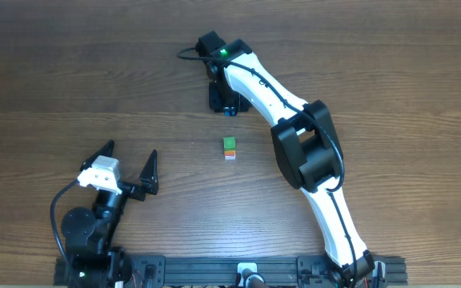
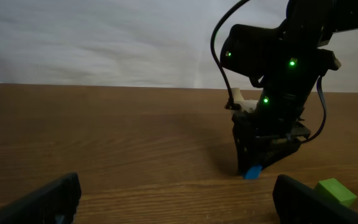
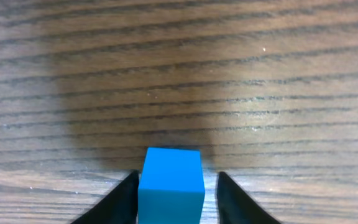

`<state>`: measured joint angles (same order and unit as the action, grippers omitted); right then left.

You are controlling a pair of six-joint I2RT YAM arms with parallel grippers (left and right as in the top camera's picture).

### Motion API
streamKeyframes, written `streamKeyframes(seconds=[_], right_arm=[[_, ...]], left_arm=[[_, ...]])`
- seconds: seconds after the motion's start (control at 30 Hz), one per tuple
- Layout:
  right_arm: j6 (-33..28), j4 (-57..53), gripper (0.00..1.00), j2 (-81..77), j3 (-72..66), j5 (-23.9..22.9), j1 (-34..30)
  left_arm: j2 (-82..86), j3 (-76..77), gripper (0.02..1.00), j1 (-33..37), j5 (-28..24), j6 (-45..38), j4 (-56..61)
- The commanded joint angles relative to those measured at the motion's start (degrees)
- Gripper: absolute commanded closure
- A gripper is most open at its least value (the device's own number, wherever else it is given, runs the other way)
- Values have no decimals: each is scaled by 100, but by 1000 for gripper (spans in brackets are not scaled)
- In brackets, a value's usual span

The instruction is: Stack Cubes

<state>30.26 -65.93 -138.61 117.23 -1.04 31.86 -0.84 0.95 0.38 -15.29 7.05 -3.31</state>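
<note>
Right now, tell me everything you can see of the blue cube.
The blue cube is a small, plain, solid-coloured block with sharp edges and a matte, smooth surface. It appears to sit on the wooden table, far from the arm bases. The right tool straddles it with its fingers open: one finger lies close against one side, and a narrow gap shows at the other. It stands apart from the green cube.
</note>
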Motion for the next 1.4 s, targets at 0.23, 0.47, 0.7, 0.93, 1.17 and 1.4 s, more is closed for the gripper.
streamKeyframes(seconds=[0.23,0.47,0.7,0.93,1.17,1.4], right_arm=[[57,15,888,-50,111,39,-33],[96,-94,991,52,289,72,-26],[52,-271,989,682,387,-42,22],[52,-761,991,1462,387,-269,216],[214,-1429,991,1720,345,-243,369],[431,-1425,989,1989,-229,-28,623]], left_arm=[[50,-59,20,-28,-74,-83,37],[50,-59,20,-28,-74,-83,37],[50,-59,20,-28,-76,-83,37],[50,-59,20,-28,-74,-83,37],[50,-59,20,-28,-74,-83,37],[50,-59,20,-28,-74,-85,37]])
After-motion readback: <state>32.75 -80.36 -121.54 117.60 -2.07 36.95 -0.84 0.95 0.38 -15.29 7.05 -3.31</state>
